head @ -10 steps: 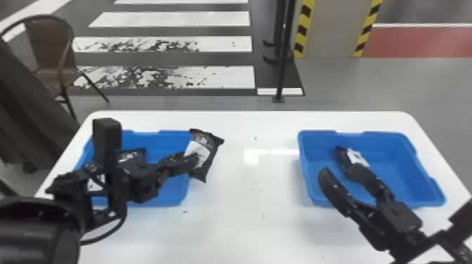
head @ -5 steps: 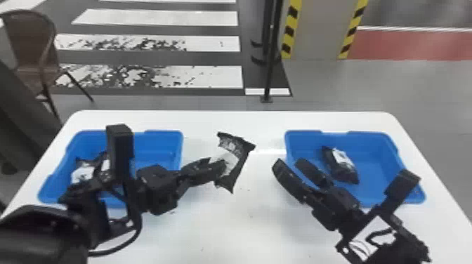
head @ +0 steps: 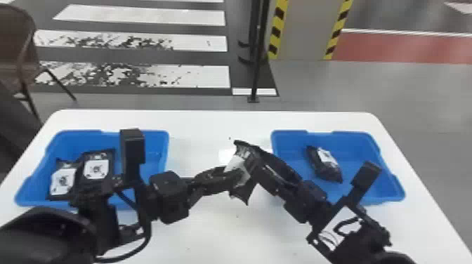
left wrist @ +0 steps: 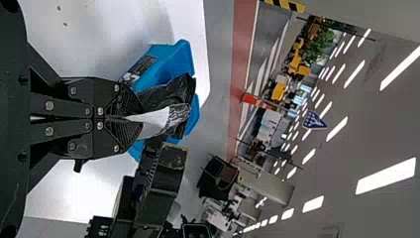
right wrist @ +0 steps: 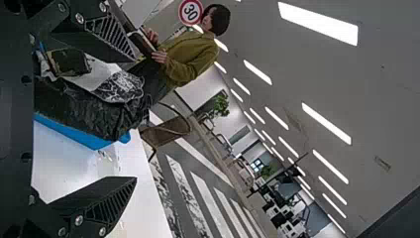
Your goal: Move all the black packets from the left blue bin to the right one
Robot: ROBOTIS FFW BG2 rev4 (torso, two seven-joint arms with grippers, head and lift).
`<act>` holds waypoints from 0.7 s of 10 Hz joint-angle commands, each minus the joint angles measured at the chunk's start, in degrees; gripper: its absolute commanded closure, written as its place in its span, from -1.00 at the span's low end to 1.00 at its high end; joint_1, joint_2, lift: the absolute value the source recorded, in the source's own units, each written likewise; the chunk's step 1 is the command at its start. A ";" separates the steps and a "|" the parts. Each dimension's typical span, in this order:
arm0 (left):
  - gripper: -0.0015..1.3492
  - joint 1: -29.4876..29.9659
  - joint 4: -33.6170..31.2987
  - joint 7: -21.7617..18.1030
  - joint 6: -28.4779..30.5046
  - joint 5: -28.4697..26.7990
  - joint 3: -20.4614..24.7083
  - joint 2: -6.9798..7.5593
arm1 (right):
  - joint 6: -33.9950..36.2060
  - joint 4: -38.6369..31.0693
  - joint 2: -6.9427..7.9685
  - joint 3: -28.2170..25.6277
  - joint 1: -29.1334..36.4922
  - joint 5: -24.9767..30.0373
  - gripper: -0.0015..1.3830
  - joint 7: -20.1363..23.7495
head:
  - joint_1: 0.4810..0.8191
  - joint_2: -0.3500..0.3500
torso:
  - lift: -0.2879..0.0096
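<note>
My left gripper (head: 230,177) is above the table between the bins, shut on a black packet (head: 248,189) with a white label. In the left wrist view the gripper (left wrist: 140,120) pinches one end of this packet (left wrist: 166,96). My right gripper (head: 259,162) is open at the packet's right side in the head view. Seen from the right wrist, the gripper (right wrist: 134,118) has its fingers wide apart, the packet (right wrist: 94,106) nearer the upper one. Two packets (head: 95,167) (head: 62,180) lie in the left blue bin (head: 154,136); another packet (head: 325,164) rests inside the right blue bin (head: 374,151).
Both bins stand on a white table (head: 217,119), one at each side. A brown chair (head: 19,49) and a thin black post (head: 258,70) are beyond its far edge. The left forearm passes over the left bin's front part.
The left gripper has carried its packet rightward from beside the left bin to mid-table. From over the right bin, my right gripper has come left to the packet. The head view has also shifted.
</note>
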 commanded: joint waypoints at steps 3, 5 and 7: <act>0.78 -1.54 1.81 0.03 -0.30 1.15 -2.99 0.09 | 0.00 0.37 0.00 1.40 -0.43 -0.48 0.52 -0.24 | 0.27 -0.24 | -0.01; 0.78 -1.40 1.95 0.03 -0.30 1.26 -2.88 0.09 | -1.82 0.65 0.09 1.29 -0.29 -0.14 0.85 -0.33 | 0.27 -0.27 | -0.01; 0.52 -0.28 1.81 1.43 -1.14 2.75 -1.74 -0.08 | -1.82 0.79 0.09 1.29 -0.29 -0.36 0.85 -0.24 | 0.27 -0.28 | -0.01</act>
